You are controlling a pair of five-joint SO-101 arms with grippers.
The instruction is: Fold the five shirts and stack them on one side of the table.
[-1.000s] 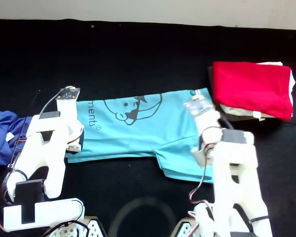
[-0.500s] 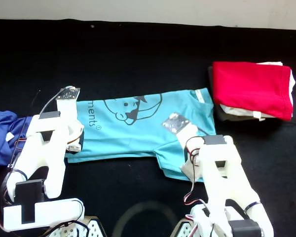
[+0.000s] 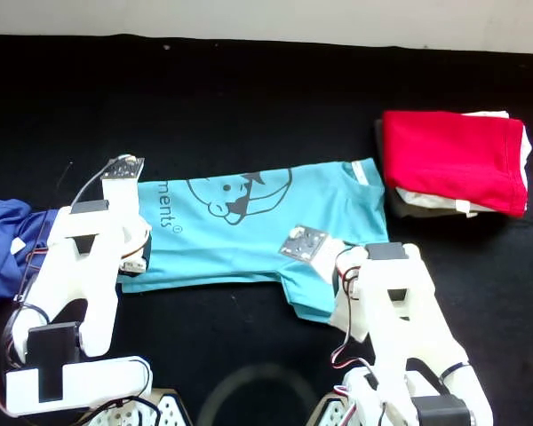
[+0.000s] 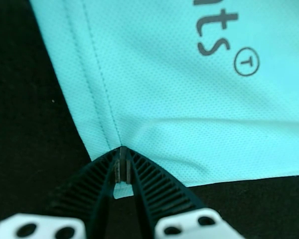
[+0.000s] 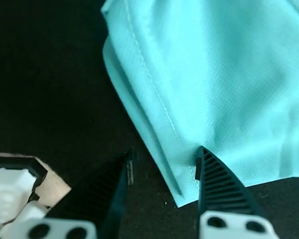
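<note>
Left gripper (image 4: 122, 172) pinching teal shirt (image 4: 189, 109) hem near dark lettering (image 4: 219, 32); right gripper (image 5: 164, 163) splayed.

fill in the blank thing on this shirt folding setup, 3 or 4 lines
The left gripper is ____ on the teal shirt's corner.
The right gripper stands ____ astride that shirt's hem.
The top shirt on the folded stack is ____.
The crumpled shirt beside the left arm is ____.
Missing: shut; open; red; blue.
</note>
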